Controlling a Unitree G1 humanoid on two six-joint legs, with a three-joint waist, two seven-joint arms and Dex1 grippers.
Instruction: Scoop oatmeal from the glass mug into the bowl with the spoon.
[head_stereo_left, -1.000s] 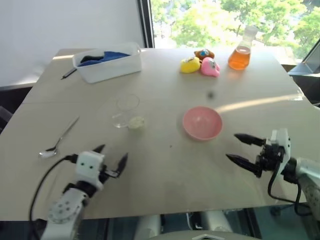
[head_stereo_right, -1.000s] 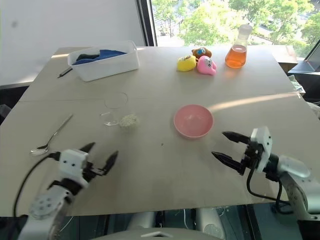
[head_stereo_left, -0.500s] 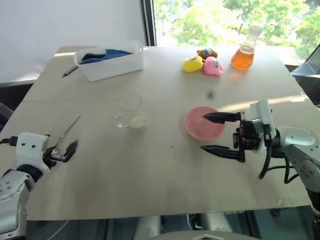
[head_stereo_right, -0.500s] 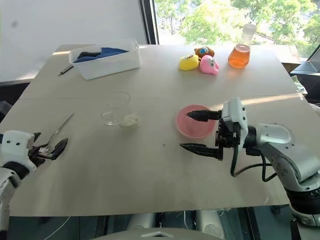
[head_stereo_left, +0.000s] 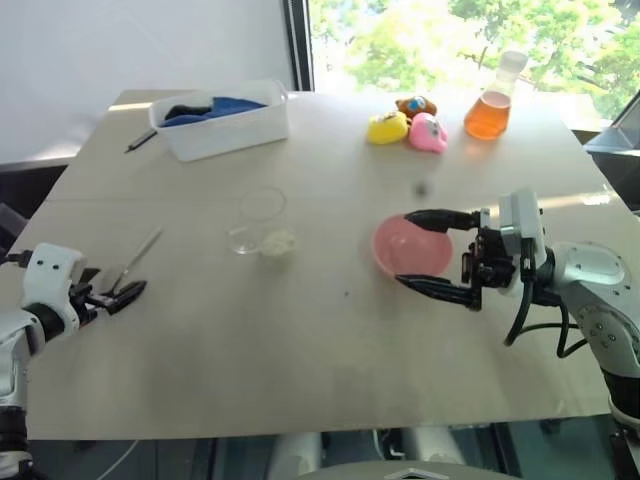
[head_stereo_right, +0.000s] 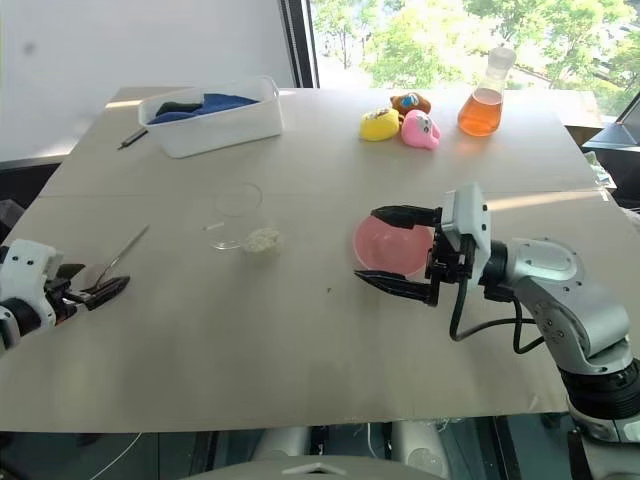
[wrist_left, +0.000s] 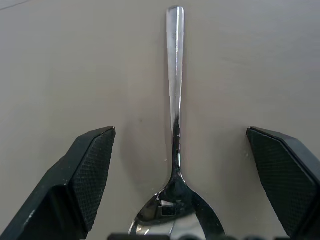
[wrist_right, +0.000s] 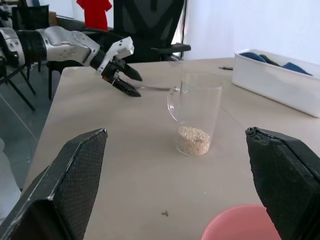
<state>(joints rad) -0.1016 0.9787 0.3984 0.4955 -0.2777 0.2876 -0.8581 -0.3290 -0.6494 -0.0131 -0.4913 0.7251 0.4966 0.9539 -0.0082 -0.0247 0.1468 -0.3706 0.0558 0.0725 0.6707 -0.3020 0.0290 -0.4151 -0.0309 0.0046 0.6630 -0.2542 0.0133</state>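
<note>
The silver spoon (wrist_left: 175, 100) lies flat on the table at the left. Its oval end sits between the fingers of my open left gripper (head_stereo_left: 118, 295), which touch nothing. The glass mug (head_stereo_left: 257, 218) stands upright mid-table, with a little oatmeal (wrist_right: 193, 140) in its bottom. To its right is the pink bowl (head_stereo_left: 418, 255), which has nothing in it. My right gripper (head_stereo_left: 405, 248) hangs open over the bowl, pointing toward the mug, one finger above the far rim and one by the near rim.
A white tub (head_stereo_left: 220, 125) holding blue cloth stands at the back left, with a dark pen (head_stereo_left: 138, 143) beside it. Small plush toys (head_stereo_left: 405, 125) and a flask of orange liquid (head_stereo_left: 488, 100) are at the back right.
My left gripper swung out to the left and now straddles the spoon. My right gripper rose and moved left from the table's right side to over the bowl. Both stayed open.
</note>
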